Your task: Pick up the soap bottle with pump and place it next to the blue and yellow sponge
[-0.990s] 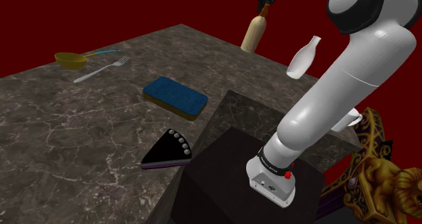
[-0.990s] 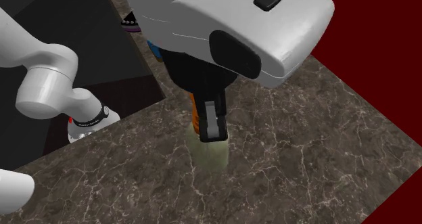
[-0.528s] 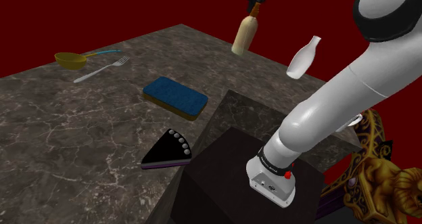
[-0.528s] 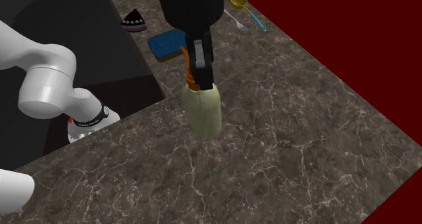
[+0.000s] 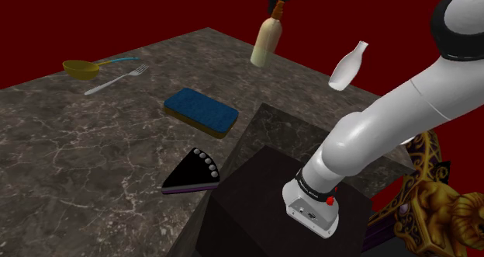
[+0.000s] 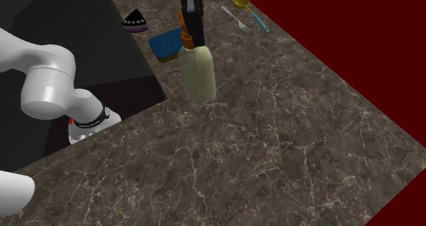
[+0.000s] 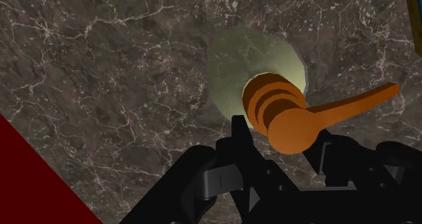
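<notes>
The soap bottle (image 5: 264, 43) is pale cream with an orange pump and hangs in the air above the far part of the dark marble counter (image 5: 93, 147). My black gripper (image 5: 277, 4) is shut on the pump neck from above. In the second exterior view the bottle (image 6: 197, 71) hangs under the gripper (image 6: 192, 28), just in front of the blue and yellow sponge (image 6: 164, 46). In the wrist view the orange pump (image 7: 291, 118) sits clasped in the gripper (image 7: 284, 147), with the bottle body (image 7: 233, 67) below it. The sponge (image 5: 200, 110) lies flat near the counter's middle.
A white vase (image 5: 347, 65) stands beyond the arm. A black wedge with studs (image 5: 192, 172) lies by the dark stand (image 5: 256, 209). A fork (image 5: 116, 79) and a yellow scoop (image 5: 81, 67) lie at the far left. A gilded ornament (image 5: 446, 205) is at lower right.
The gripper has lifted the bottle off the counter and carried it toward the shoulder view's left, closer to the sponge. The arm has leaned over lower, to that view's right.
</notes>
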